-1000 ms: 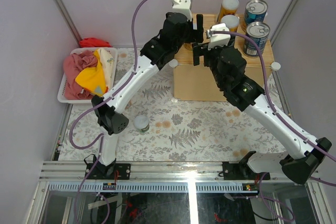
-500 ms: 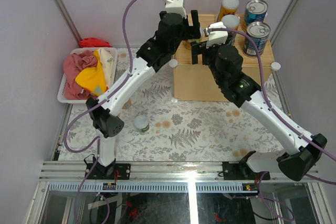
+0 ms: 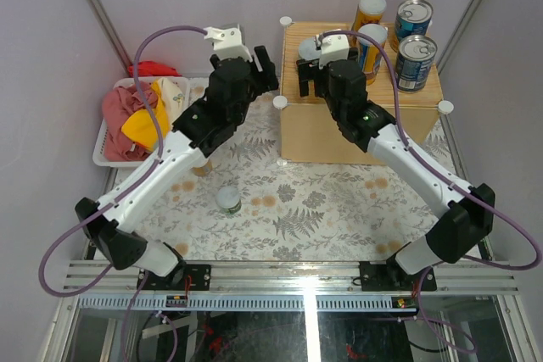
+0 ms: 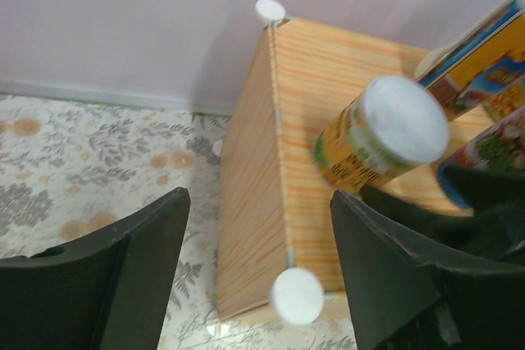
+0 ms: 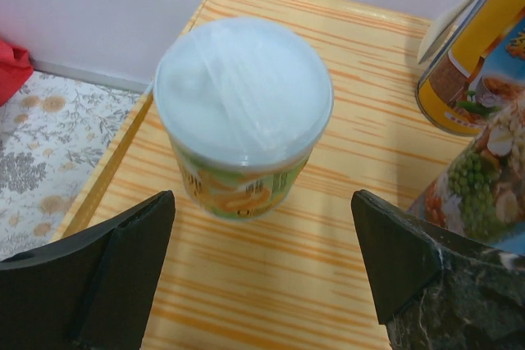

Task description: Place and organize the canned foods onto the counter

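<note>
Upper centre of the overhead view: light wood-grain box cabinet [image 3: 339, 137] with white knobs at its corners, already carrying a short yellow-green can with a white plastic lid [image 5: 244, 112] near its left edge. Stands upright, long axis vertical, lid up.

Right gripper [image 3: 312, 82]: spread wide, pinching nothing. Brackets that can with a clear gap on either side in the wrist view, touching neither wall.

Further right on the same top: an orange jar with a white lid [image 3: 370, 13], a slim multicoloured can [image 3: 371, 42] and two blue-labelled tins with silver tops [image 3: 415, 61], grouped close.

Left gripper [image 3: 265, 69]: also spread and empty. Hangs just off the cabinet's left side, over the fern-patterned desk [image 3: 339, 201].

Lower left of centre: one short pale-lidded can [image 3: 227, 199], alone on the desk, upright, well apart from the cabinet. Probably the last one to be moved. Lies toward the bottom of the frame from the left gripper and a little farther from the right gripper, so looks like the left gripper's job. Calls for a descent from above, fingers either side of the round wall, given the vertical axis.
</note>
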